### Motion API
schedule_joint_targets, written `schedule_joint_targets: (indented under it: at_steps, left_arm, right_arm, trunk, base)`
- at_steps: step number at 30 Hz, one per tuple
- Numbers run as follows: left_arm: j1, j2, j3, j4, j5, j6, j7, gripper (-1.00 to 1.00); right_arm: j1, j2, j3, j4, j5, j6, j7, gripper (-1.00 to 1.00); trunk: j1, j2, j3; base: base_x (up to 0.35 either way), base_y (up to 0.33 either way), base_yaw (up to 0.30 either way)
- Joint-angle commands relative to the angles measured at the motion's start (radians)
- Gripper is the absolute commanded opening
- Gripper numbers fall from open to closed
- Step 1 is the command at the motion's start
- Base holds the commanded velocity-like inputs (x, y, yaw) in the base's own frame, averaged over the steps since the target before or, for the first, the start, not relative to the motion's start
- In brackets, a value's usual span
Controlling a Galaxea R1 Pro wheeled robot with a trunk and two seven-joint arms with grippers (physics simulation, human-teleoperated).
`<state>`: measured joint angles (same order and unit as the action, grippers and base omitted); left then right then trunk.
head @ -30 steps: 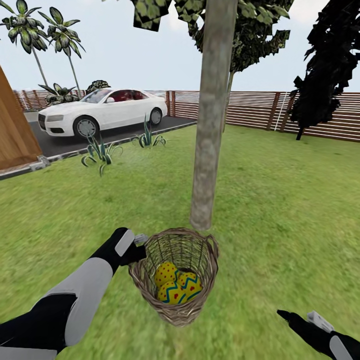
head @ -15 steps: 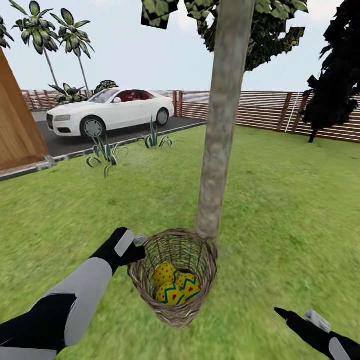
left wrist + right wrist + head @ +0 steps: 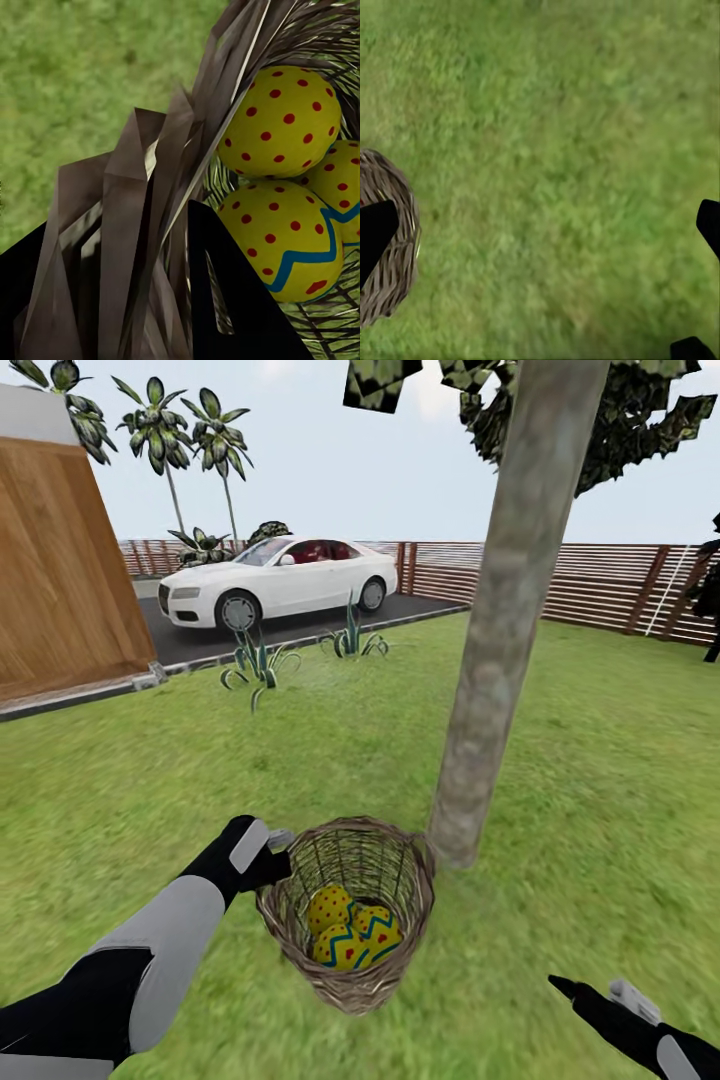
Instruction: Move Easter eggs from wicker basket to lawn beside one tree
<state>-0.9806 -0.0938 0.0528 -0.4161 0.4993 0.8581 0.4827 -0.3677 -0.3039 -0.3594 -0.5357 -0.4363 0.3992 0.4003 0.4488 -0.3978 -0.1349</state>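
Since a second ago the camera has swung, sliding the tree [image 3: 505, 630] rightward in frame; the wicker basket [image 3: 347, 970] keeps its place at lower centre. In the head view the left gripper [image 3: 272, 855] clamps the basket's rim, three Easter eggs [image 3: 352, 935] inside, above the lawn [image 3: 600, 780]. The left wrist view shows its fingers [image 3: 225, 300] either side of the weave. The right wrist view shows the right gripper [image 3: 540, 247] spread wide over grass, basket at the left edge.
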Motion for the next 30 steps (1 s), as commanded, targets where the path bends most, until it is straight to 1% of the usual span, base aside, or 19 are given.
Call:
schedule_joint_targets:
  at_steps: [1, 4, 8, 12, 14, 16, 18, 21, 30]
  left_arm:
    - [-0.001, -0.001, 0.007, -0.001, 0.019, -0.002, 0.008, -1.0]
    - [-0.001, -0.001, 0.007, -0.001, 0.019, -0.002, 0.008, -1.0]
    - [-0.001, -0.001, 0.007, -0.001, 0.019, -0.002, 0.008, -1.0]
    - [-0.001, -0.001, 0.007, -0.001, 0.019, -0.002, 0.008, -1.0]
    - [-0.001, -0.001, 0.007, -0.001, 0.019, -0.002, 0.008, -1.0]
    - [-0.001, -0.001, 0.007, -0.001, 0.019, -0.002, 0.008, -1.0]
    - [-0.001, -0.001, 0.007, -0.001, 0.019, -0.002, 0.008, -1.0]
    - [-0.001, -0.001, 0.007, -0.001, 0.019, -0.002, 0.008, -1.0]
    - [-0.001, -0.001, 0.007, -0.001, 0.019, -0.002, 0.008, -1.0]
  right_arm:
    - [0.0, 0.0, -0.004, -0.001, -0.006, 0.009, 0.002, 1.0]
    - [0.0, 0.0, -0.004, 0.0, -0.006, 0.009, 0.002, 1.0]
    - [0.0, 0.0, -0.004, 0.0, -0.007, 0.009, 0.002, 1.0]
    - [0.0, 0.0, -0.004, 0.002, -0.01, 0.003, 0.002, 1.0]
    - [0.001, 0.0, -0.003, 0.014, -0.01, -0.031, 0.004, 1.0]
    - [0.001, 0.0, -0.003, 0.025, 0.01, -0.043, 0.005, 1.0]
    - [0.001, 0.001, -0.003, 0.029, 0.014, -0.046, 0.005, 1.0]
    - [0.001, 0.011, -0.004, 0.029, 0.016, -0.046, 0.005, 1.0]
    - [0.001, 0.012, -0.004, 0.029, 0.016, -0.046, 0.006, 1.0]
  trunk:
    - [0.001, -0.002, -0.002]
    - [0.001, -0.002, -0.002]
    - [0.001, -0.002, -0.002]
    - [0.001, -0.002, -0.002]
    - [0.001, -0.002, -0.002]
    - [0.001, -0.002, -0.002]
    - [0.001, -0.002, -0.002]
    - [0.001, -0.002, 0.0]
    - [0.001, -0.002, 0.0]
  base:
    - [0.339, -0.126, 0.295]
    - [0.339, -0.128, 0.281]
    - [0.339, -0.129, 0.106]
    - [0.339, -0.131, 0.005]
    - [0.339, -0.132, 0.0]
    - [0.339, -0.133, 0.0]
    - [0.339, -0.133, -0.032]
    - [0.339, -0.133, -0.194]
    - [0.339, -0.13, -0.011]
